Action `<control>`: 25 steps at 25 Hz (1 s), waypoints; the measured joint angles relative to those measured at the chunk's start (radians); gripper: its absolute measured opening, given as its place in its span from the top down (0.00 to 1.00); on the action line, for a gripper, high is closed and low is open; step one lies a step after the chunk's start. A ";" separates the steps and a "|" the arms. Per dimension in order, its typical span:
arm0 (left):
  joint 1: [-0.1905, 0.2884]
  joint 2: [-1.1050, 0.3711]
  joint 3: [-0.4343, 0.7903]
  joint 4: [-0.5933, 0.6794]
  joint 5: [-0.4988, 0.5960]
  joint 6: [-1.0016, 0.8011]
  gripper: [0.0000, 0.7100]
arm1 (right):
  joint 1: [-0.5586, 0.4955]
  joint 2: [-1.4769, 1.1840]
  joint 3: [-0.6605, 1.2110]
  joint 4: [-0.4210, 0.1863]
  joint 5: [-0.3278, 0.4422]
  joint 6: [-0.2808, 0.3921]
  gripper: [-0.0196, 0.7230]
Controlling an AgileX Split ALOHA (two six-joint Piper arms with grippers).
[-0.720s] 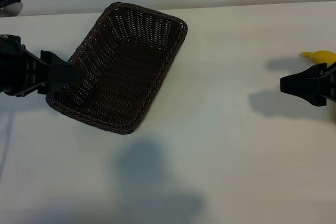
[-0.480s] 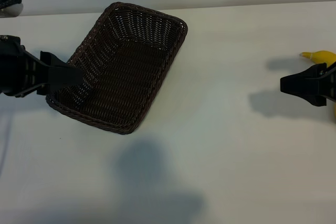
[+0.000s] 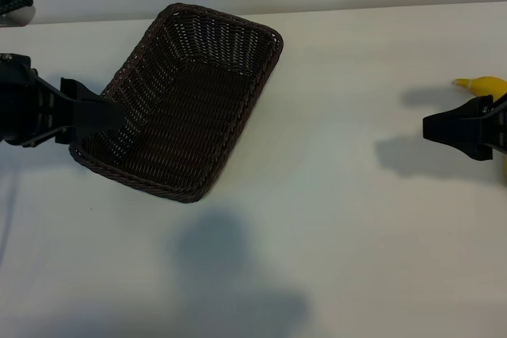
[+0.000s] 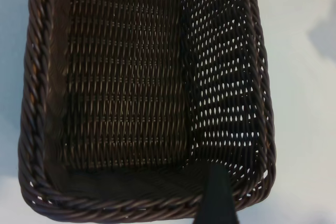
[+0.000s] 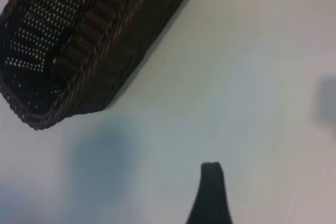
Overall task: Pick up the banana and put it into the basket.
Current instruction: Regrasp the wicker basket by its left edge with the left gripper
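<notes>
Right gripper [image 3: 444, 128] at the right edge of the exterior view, fingers spread, holding nothing. It hangs above the tabletop [image 3: 356, 219] with its shadow thrown just to its left, tips pointing toward the middle of the scene. Only one dark fingertip shows in its own wrist view, over bare surface.

Banana [image 3: 482, 85] just behind that gripper, partly hidden by the arm; only the yellow end with its thin stem is visible, lying on the tabletop at the far right edge. Not gripped, not lifted. Judgement: pickup not yet begun; the right arm is the near one for it, and its spread fingers suit a grasp on the banana's body.

Left gripper [image 3: 107, 114] at the left side, fingers also spread, tips over the near-left rim of the basket [image 3: 261, 85]. Whether it touches the wicker, cannot tell. Its wrist view looks straight down into the basket, which is empty.

Basket sits angled on the tabletop, well apart from the banana, open side up. Judgement: the left arm's place may serve to steady it for the drop.
</notes>
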 joint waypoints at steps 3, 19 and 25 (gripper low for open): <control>0.000 0.000 0.000 0.000 0.000 -0.001 0.19 | 0.000 0.000 0.000 0.000 0.000 0.000 0.19; 0.000 0.000 0.000 0.000 0.014 -0.031 0.19 | 0.000 0.000 0.000 0.000 -0.003 0.000 0.19; 0.000 0.000 -0.001 0.031 0.044 -0.334 0.19 | 0.000 0.000 0.000 0.000 -0.003 0.000 0.19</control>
